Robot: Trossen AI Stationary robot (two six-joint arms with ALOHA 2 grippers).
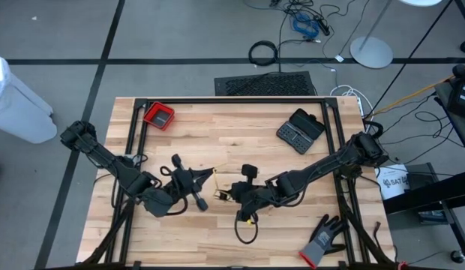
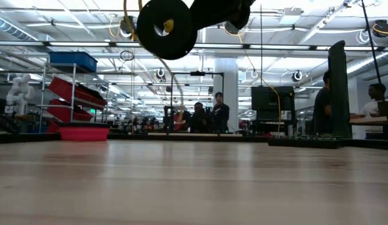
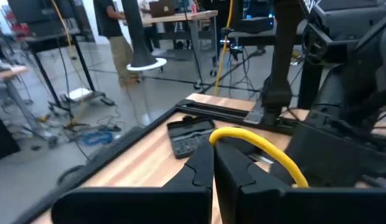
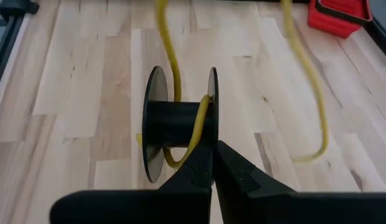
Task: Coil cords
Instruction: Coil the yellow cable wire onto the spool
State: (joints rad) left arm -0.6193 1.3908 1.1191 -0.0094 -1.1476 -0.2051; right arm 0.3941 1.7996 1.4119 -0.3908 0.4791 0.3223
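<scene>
The yellow cord is partly wound on a small black spool, which hangs in the air and also shows in the low view. My right gripper is shut on the spool over the table's middle. My left gripper is shut on the yellow cord just left of it. The black cable of my right arm hangs in a loose loop from its wrist. My left gripper pinches the yellow cord between its two fingertips. The cord arcs away slack from the tips, clear of the table. My right gripper pinches the rim of one of the spool's thin side discs between its two fingers. The spool hangs clear of the table with its axle about level. The cord crosses the barrel right beside the fingertips.
A red tray stands at the far left and a black case at the far right. A grey-black glove lies at the near right corner. A black frame borders the table. People show in the room beyond.
</scene>
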